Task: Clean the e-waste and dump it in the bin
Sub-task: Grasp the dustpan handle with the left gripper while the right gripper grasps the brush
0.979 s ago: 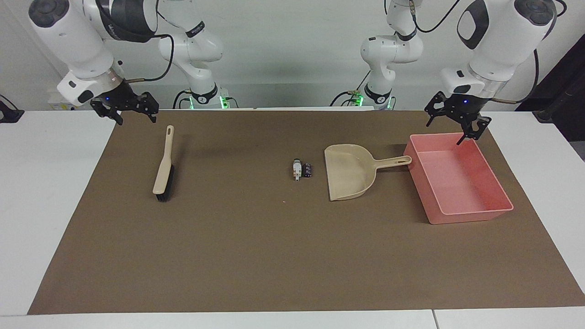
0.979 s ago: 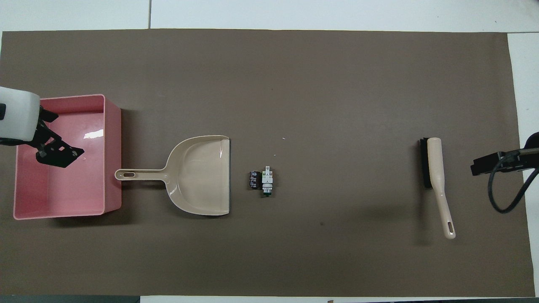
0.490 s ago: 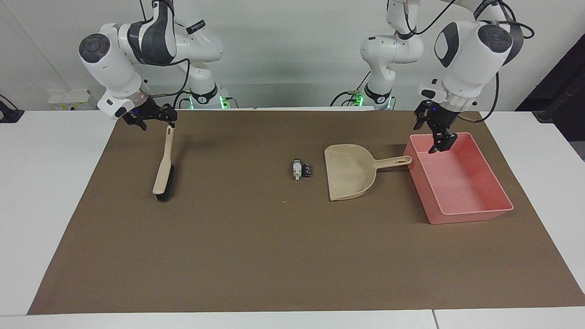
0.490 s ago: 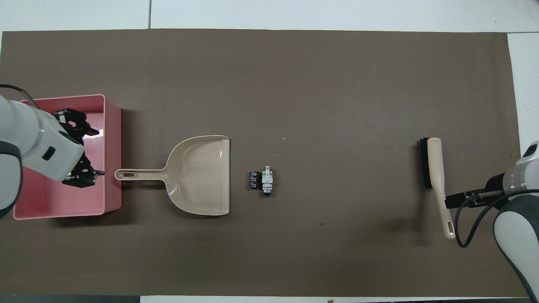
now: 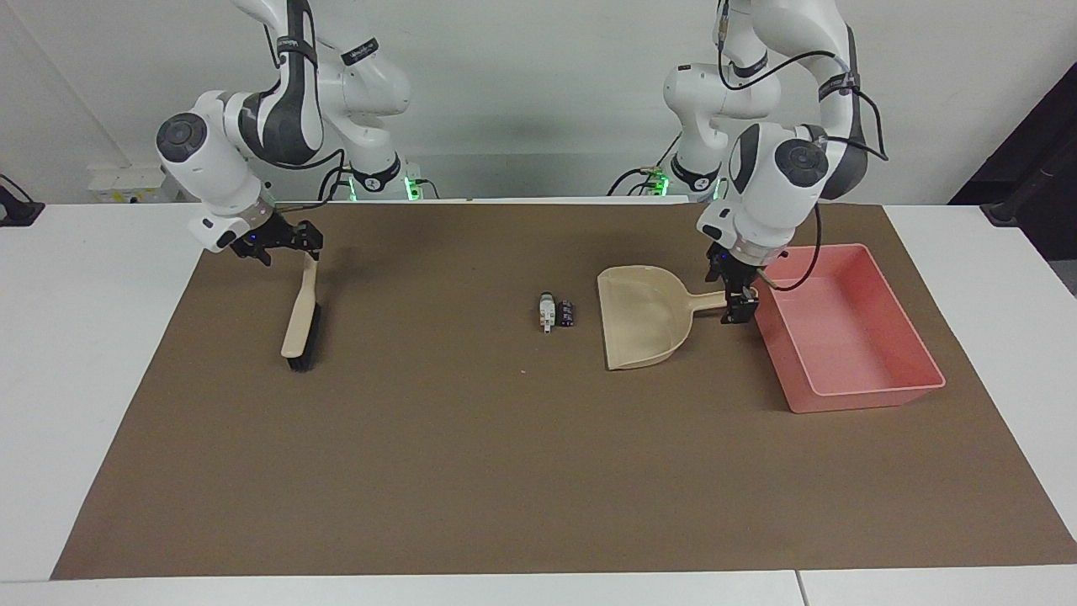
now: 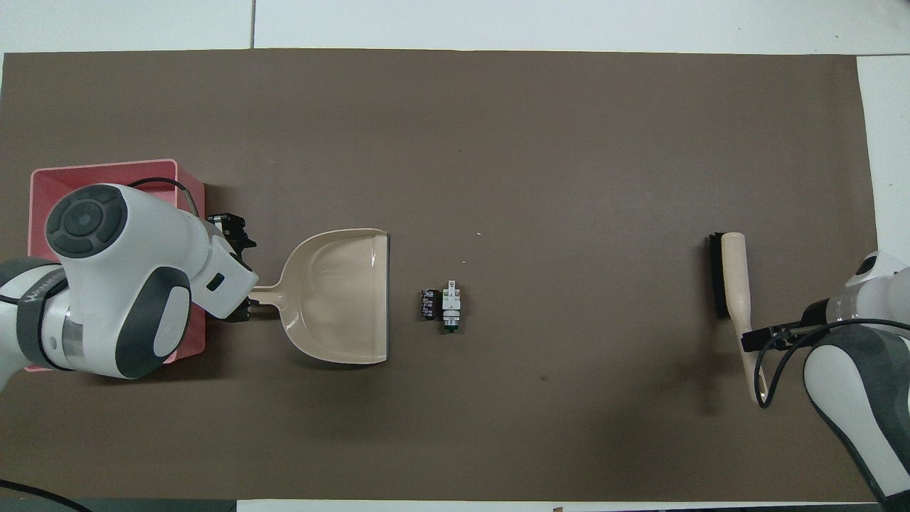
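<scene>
E-waste, two tiny hard-edged parts, lay side by side and touching near the middle of the matte brown mat [image 5: 505,471]: a white-grey part [image 5: 547,312] with its long axis running toward and away from the robots, and a stubby black-purple block [image 5: 568,313] just beside it, toward the left arm's end of the table. Going across the facing view, the right gripper [image 5: 282,238] stood at the tip of the brush [image 5: 300,311] handle with its fingers apart, not yet clamped on it; the brush was a slim beige plastic stick with black bristles along its half farther from the robots, and its long axis also ran toward and away from the robots. Next came the two parts, then the dustpan [image 5: 644,316], smooth beige plastic, a scoop with its flat straight lip facing the parts and its thin handle pointing at the bin. The left gripper [image 5: 734,296] was still coming down above that handle's end with its fingers spread. Just beside the handle sat the bin [image 5: 875,396], a shallow pink glossy plastic rectangular tray with sloped walls, at the left arm's end of the mat.
</scene>
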